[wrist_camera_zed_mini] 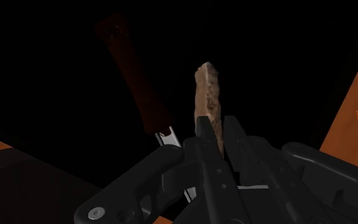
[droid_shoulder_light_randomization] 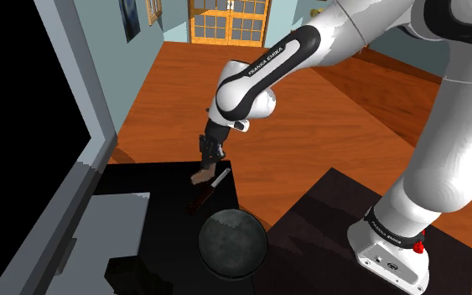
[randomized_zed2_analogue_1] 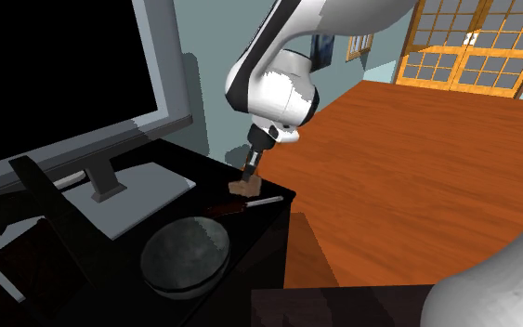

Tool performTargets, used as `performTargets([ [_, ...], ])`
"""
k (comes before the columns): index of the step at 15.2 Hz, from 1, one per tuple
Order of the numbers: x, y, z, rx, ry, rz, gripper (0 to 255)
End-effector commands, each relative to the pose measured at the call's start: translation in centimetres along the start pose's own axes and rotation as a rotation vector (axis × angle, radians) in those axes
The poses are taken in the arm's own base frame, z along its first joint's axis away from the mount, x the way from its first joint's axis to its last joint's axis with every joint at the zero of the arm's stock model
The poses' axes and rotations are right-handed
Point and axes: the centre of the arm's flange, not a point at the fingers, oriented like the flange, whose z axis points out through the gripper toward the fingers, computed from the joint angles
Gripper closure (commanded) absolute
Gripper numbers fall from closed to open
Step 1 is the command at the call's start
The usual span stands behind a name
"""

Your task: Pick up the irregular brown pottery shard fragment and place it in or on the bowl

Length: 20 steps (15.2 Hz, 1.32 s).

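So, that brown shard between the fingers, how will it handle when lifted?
The shard looks stiff and probably light: a thin, rocky sliver. The gripper clasps just one end, so it might pivot. Its rough, uneven faces likely resist slipping but give patchy contact.

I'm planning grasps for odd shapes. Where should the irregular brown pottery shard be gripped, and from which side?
Across its two broad faces, near one end, coming from above: the irregular brown shard looks like a thin sliver, so those faces suit a parallel pinch. The black end effector clasps it so, beside the red-handled knife.
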Motion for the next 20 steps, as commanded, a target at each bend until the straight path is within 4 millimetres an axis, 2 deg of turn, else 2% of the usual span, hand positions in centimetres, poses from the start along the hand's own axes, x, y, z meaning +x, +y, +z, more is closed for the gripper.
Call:
performTargets([
  [1,-0.4,0.0,-1.1,-0.001,0.000,0.000,255],
  [20,-3.8,0.4,-10.5,-0.001,0.000,0.000,255],
])
